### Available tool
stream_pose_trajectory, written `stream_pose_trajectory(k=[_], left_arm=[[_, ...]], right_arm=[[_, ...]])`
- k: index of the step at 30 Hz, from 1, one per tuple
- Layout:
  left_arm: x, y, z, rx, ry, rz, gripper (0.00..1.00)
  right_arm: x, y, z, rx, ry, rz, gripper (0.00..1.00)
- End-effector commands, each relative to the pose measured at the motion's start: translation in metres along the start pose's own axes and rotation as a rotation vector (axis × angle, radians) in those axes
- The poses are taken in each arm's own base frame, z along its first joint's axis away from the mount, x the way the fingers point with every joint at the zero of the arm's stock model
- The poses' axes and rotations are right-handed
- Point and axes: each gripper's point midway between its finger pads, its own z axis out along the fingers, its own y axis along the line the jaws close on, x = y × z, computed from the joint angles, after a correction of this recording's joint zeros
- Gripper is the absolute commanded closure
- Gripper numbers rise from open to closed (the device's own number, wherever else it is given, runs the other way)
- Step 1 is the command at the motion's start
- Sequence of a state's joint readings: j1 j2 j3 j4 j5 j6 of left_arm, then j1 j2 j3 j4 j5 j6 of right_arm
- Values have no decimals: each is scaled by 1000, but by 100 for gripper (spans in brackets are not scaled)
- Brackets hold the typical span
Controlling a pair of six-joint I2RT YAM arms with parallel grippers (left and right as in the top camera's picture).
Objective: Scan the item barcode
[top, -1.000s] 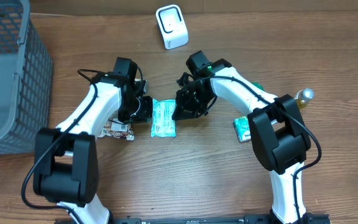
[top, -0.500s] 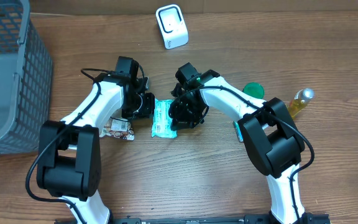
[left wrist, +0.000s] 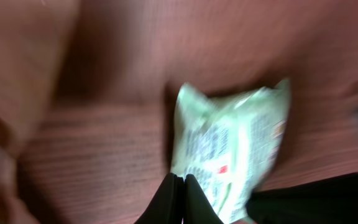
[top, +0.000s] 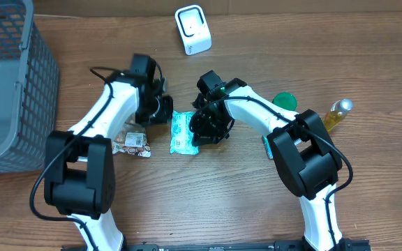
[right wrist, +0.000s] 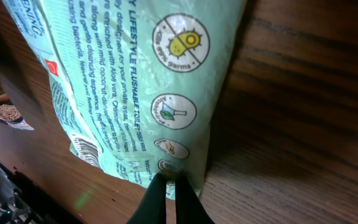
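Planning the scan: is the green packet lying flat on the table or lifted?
Lying flat. The green packet rests on the wooden table in the overhead view, its printed face up.

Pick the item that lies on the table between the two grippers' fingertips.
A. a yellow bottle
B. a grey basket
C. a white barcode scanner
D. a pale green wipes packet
D: in the overhead view the pale green wipes packet lies flat between the left gripper and the right gripper, and each wrist camera shows it right at that gripper's closed fingertips.
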State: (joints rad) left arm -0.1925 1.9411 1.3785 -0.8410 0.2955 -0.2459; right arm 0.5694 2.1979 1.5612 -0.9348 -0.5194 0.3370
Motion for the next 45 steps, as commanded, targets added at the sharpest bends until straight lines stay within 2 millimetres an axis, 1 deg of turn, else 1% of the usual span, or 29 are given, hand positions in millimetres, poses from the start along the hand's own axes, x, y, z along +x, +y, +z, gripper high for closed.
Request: stream_pose_trajectory(k=[1, 5, 7, 9, 10, 12, 13, 14, 15, 16, 19, 20, 24, 27, 30, 31, 36, 39, 44, 45], left_arm=[[-16, -17, -20, 65, -63, 7, 96], [-12, -23, -8, 83, -44, 14, 96], [-13, -22, -6, 80, -44, 14, 96], [-16, -22, -9, 83, -54, 1, 96], [-18, -22, -12, 83, -57, -18, 96], [-18, -21, -13, 81, -50, -32, 96], [-12, -17, -12, 59, -29, -39, 96], [-10, -14, -11, 42, -22, -43, 96], [-4, -5, -9, -12, 1, -50, 96], [0, -1, -7, -37, 12, -52, 96], [14, 0, -1, -56, 66, -39, 96], [20, 0, 0, -62, 90, -31, 96], [41, 4, -3, -81, 178, 3, 96], [46, 7, -1, -80, 194, 16, 96], [46, 8, 6, -72, 183, 24, 96], [47, 7, 11, -57, 178, 26, 96], [51, -9, 22, 63, 178, 23, 96], [58, -6, 25, 59, 194, 27, 96], [69, -7, 30, 86, 224, 31, 96], [72, -4, 34, 84, 225, 29, 96]], right_arm=[[0, -3, -7, 29, -27, -4, 96], [-3, -1, -9, 21, -35, -6, 96], [-12, 7, -20, -14, -61, -17, 95], [-23, 19, -38, -66, -93, -50, 92], [-30, 25, -54, -82, -123, -56, 87], [-37, 25, -70, -87, -152, -50, 80], [-43, 20, -79, -91, -173, -41, 72], [-45, 17, -81, -91, -178, -33, 69], [-48, 8, -83, -89, -178, -8, 63], [-48, 3, -83, -88, -176, 3, 60], [-53, -10, -80, -86, -173, 16, 52], [-55, -12, -78, -88, -173, 10, 50], [-60, -13, -64, -124, -170, -2, 49], [-63, -18, -52, -126, -156, 5, 49], [-62, -19, -44, -147, -130, 14, 50], [-62, -16, -43, -169, -124, 11, 50], [-63, -16, -38, -180, -119, 11, 52], [-63, -18, -35, -180, -110, 16, 54], [-57, -12, -26, -253, -65, 0, 55], [-55, -15, -22, -250, -57, 7, 56]])
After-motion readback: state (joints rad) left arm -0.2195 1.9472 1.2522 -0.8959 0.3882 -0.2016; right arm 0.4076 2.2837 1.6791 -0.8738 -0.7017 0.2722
